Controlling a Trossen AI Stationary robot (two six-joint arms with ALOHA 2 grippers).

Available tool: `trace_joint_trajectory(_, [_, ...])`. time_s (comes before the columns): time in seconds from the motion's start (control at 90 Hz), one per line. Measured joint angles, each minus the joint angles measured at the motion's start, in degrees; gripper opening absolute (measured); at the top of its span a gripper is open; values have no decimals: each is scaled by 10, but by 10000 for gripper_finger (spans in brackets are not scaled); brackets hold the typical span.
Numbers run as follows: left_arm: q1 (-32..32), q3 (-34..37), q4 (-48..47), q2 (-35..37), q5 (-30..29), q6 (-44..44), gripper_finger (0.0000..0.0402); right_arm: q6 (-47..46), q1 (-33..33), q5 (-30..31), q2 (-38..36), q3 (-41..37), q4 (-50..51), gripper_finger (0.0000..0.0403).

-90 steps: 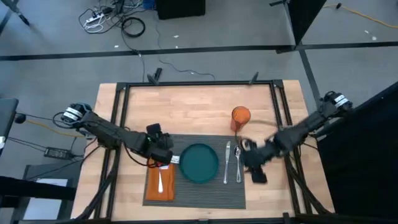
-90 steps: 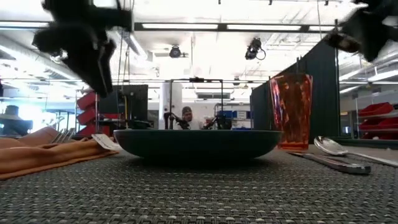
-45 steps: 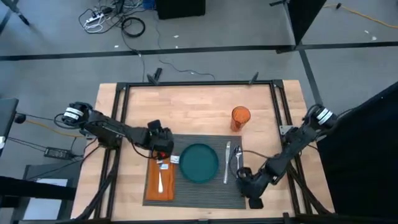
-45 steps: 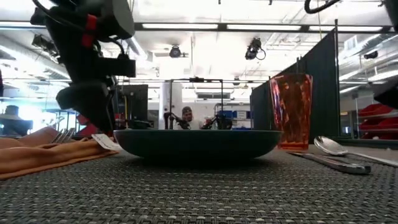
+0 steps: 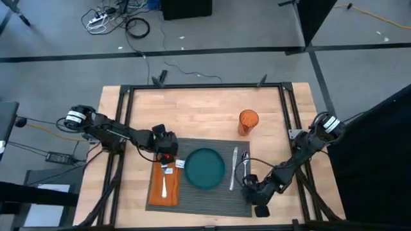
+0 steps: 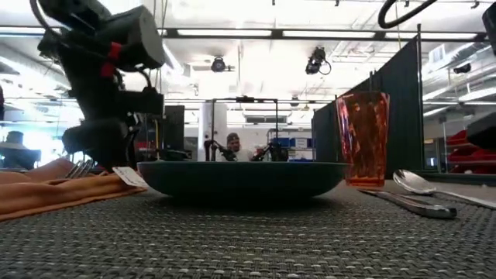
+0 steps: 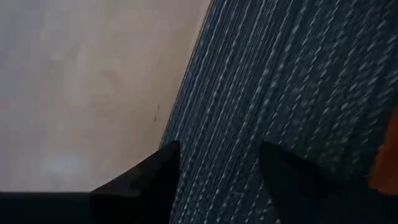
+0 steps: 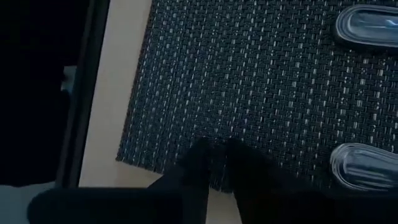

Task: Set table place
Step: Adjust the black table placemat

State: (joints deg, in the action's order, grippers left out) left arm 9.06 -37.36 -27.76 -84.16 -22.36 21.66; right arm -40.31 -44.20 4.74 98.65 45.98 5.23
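The dark grey ribbed placemat point(image 5: 202, 197) lies on the wood table point(image 5: 192, 115). On it are a teal plate point(image 5: 205, 168), a knife point(image 5: 233, 168), a spoon point(image 5: 245, 168) and an orange napkin point(image 5: 165, 187) with a fork on top. My left gripper point(image 7: 217, 165) is open and low over the mat's far left corner point(image 5: 160, 144); one finger is over the mat's far edge, the other over the weave. My right gripper point(image 8: 217, 152) is shut at the mat's near right corner point(image 5: 252, 208). My left gripper: I cannot tell whether its open fingers touch the mat. My right gripper sets its shut fingertips point(image 8: 200, 155) on the mat's top face point(image 8: 217, 134), just inside its edge beside the near right corner. They come down from above, slanting. The mat lies flat on the table.
An orange tumbler point(image 5: 248, 120) stands on the bare wood just beyond the mat's far right corner. The table's black frame point(image 5: 205, 86) runs along its edges. Bare wood lies beyond the mat toward the far edge and on its left.
My right gripper has gone from beside the spoon toward the table's near edge and down onto the mat's near right corner. My left gripper has come down by the mat's far left corner, next to the napkin.
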Motion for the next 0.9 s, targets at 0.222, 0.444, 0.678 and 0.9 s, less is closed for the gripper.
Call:
trace_joint_trajectory(0.222, [-12, 5, 17, 0, -2, -5, 202, 4, 11, -4, 0, 0, 13, 35])
trace_joint_trajectory(0.444, [-19, 5, 15, 0, -2, -6, 202, 16, 15, -8, -4, 0, 35, 34])
trace_joint_trajectory(0.678, [-19, 5, 6, 0, 2, 0, 202, 19, 20, -5, -34, -3, 88, 34])
trace_joint_trajectory(0.9, [-13, 4, -7, 0, 21, 24, 202, 15, 20, 0, -41, -3, 114, 34])
